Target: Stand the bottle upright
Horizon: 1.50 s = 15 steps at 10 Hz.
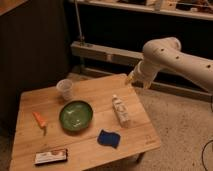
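The bottle (120, 110), small, slim and white with a narrow cap, lies on its side on the right part of the wooden table (95, 92), cap pointing away from the front edge. My gripper (134, 78) hangs at the end of the white arm above the table's far right corner. It is up and to the right of the bottle and not touching it.
A green bowl (76, 115) sits left of the bottle. A translucent cup (65, 89) stands behind the bowl. A blue sponge (108, 138) lies near the front edge, an orange item (39, 120) at the left, and a dark packet (51, 156) at the front left. Dark shelving stands behind the table.
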Each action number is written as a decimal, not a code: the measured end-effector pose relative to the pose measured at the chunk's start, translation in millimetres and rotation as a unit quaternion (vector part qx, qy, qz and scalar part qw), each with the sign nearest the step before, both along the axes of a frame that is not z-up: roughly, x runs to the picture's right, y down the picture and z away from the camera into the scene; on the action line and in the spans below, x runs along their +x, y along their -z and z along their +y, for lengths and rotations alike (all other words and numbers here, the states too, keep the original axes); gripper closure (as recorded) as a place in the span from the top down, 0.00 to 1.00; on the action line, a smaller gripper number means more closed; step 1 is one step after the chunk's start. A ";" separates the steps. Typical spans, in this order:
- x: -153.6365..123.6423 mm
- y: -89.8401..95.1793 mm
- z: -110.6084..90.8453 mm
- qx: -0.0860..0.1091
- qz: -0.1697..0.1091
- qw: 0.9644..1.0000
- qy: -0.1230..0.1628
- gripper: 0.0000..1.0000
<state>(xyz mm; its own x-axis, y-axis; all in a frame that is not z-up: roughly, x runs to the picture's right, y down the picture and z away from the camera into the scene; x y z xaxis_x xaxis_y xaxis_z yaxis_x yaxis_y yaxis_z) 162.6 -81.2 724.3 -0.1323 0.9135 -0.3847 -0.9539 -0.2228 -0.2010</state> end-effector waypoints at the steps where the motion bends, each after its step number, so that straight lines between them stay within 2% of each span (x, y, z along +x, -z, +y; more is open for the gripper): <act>1: 3.1 -2.5 -16.4 0.019 -0.023 0.999 0.015 0.65; 3: 12.5 -5.0 -36.5 0.046 -0.046 0.997 0.032 0.65; 5: 11.1 -5.6 -41.6 0.052 -0.054 0.997 0.037 0.65; 7: 13.6 -7.8 -40.7 0.047 -0.054 0.997 0.038 0.65; 8: 11.8 -15.6 -41.5 0.040 -0.059 0.997 0.041 0.65; 10: -2.6 -44.2 -32.8 0.028 -0.096 0.994 0.036 0.65; 12: -7.1 -61.4 -19.3 0.021 -0.128 0.991 0.025 0.65; 13: -9.0 -64.6 -12.2 0.020 -0.142 0.989 0.021 0.65; 15: -7.6 -54.5 -6.7 0.030 -0.147 0.988 0.023 0.65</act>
